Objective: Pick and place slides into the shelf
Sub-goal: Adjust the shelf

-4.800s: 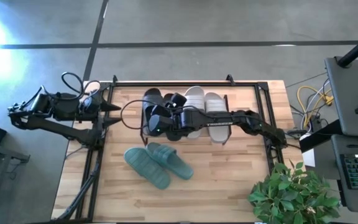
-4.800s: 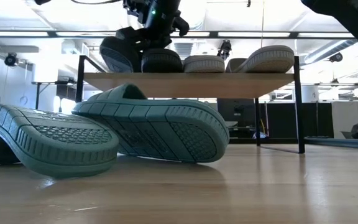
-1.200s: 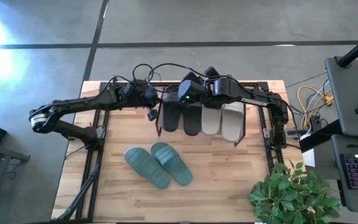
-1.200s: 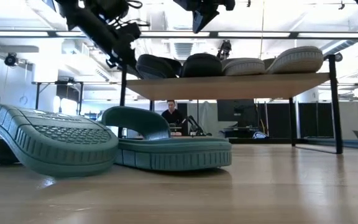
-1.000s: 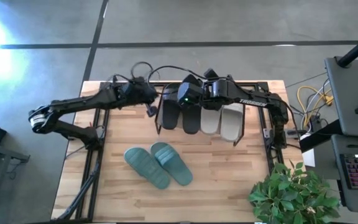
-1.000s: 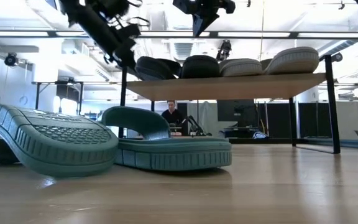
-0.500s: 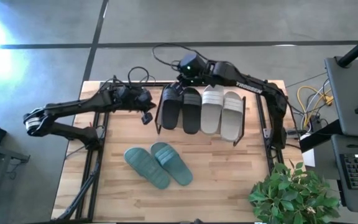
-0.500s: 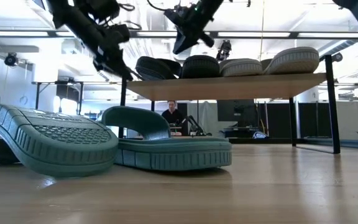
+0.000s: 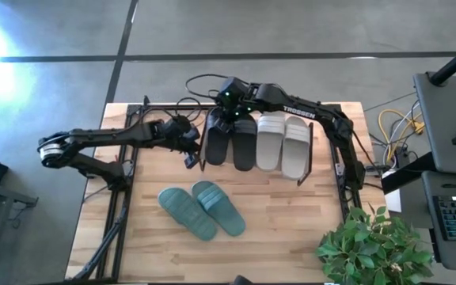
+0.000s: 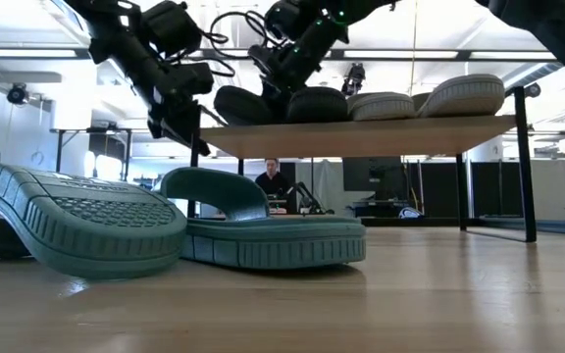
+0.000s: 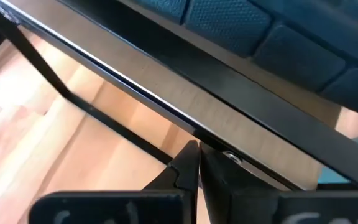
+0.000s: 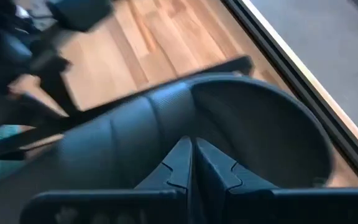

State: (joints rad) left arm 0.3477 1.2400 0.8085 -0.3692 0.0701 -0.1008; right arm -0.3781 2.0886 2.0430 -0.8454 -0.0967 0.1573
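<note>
Resting on tabletop (image 9: 291,229), teal slides (image 9: 202,209) await pickup; black (image 9: 229,142) and white pairs (image 9: 283,145) fill shelf (image 10: 361,134). Left tool (image 9: 190,149), right tool (image 9: 229,113) both pinched closed, empty. Slides likely light, flexible; strap offers best hold.

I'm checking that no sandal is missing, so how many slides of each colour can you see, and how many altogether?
Black wide-strap slide sandals: 2, on the shelf.
Light-grey wide-strap slide sandals: 2, on the shelf.
Teal-green wide-strap slide sandals: 2, on the table.
Total: 6 slides.
</note>
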